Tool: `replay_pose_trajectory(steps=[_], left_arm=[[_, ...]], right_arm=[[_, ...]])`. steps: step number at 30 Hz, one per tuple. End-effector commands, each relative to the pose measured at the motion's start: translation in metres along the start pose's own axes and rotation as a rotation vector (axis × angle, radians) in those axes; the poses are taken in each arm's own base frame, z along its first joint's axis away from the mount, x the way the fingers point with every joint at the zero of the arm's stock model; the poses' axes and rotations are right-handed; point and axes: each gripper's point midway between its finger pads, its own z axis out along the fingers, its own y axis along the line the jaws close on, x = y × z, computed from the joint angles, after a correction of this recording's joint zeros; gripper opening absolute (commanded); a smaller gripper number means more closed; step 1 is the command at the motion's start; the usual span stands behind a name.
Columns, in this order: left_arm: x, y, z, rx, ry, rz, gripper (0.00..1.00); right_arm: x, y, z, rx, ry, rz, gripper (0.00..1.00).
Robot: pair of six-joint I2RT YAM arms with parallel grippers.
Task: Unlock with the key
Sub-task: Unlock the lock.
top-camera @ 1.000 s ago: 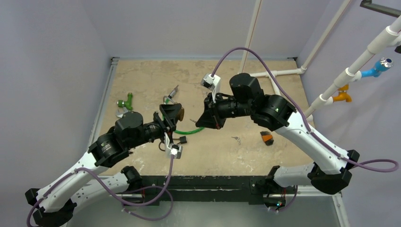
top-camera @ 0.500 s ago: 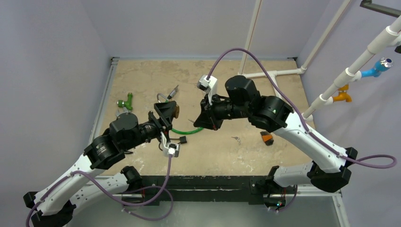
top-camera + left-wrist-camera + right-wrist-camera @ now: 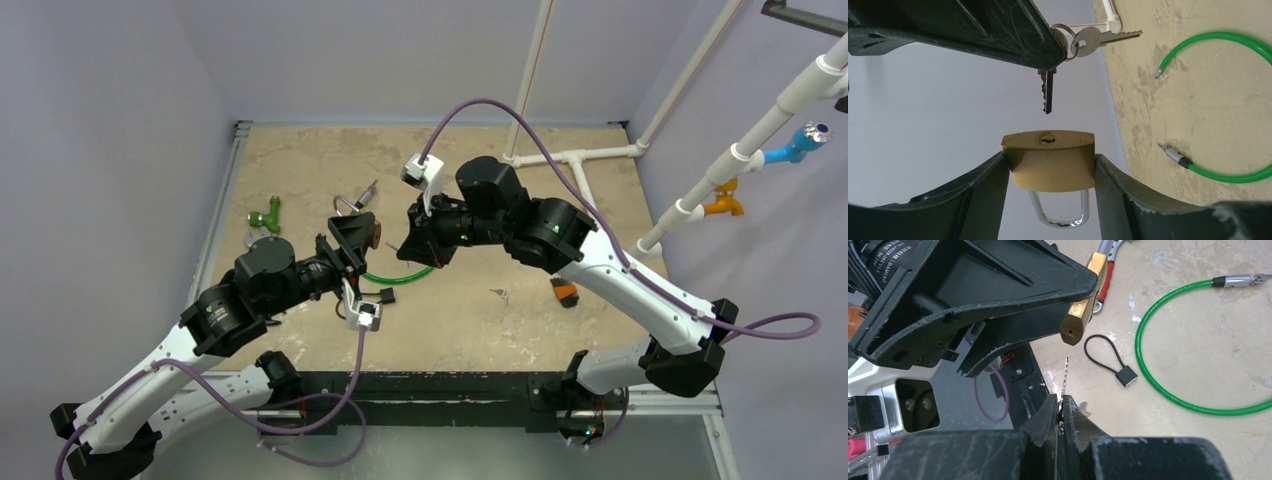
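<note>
My left gripper is shut on a brass padlock, gripping its two sides, keyhole facing outward and silver shackle toward the wrist. In the left wrist view the key hangs just above the keyhole, tip pointing at it, a short gap between them. My right gripper is shut on the key's head, and the thin blade points at the padlock. A second key dangles from the same ring. From above, the left gripper and the right gripper face each other over the table's middle.
A green cable loop and a small black loop tag lie under the grippers. Loose keys and an orange-black item lie to the right, a green fitting to the left. White pipes stand at the back right.
My right arm has moved left, bringing the key closer to the padlock. The left gripper drew back slightly to the left with the padlock, then held still.
</note>
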Motion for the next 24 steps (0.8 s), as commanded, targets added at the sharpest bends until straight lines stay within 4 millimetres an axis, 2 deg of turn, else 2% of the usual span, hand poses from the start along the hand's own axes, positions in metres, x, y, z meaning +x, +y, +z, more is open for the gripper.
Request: replay_pose_trajectory(steps=[1,24], left_arm=[[-0.001,0.050,-0.017,-0.165,0.010,0.045,0.00],[-0.003,0.052,-0.019,-0.177,0.001,0.080,0.00]], right_arm=[[-0.033,0.010,-0.007,-0.015,-0.107,-0.045,0.00],[-0.037,0.009,0.008,-0.014,-0.107,-0.048,0.00]])
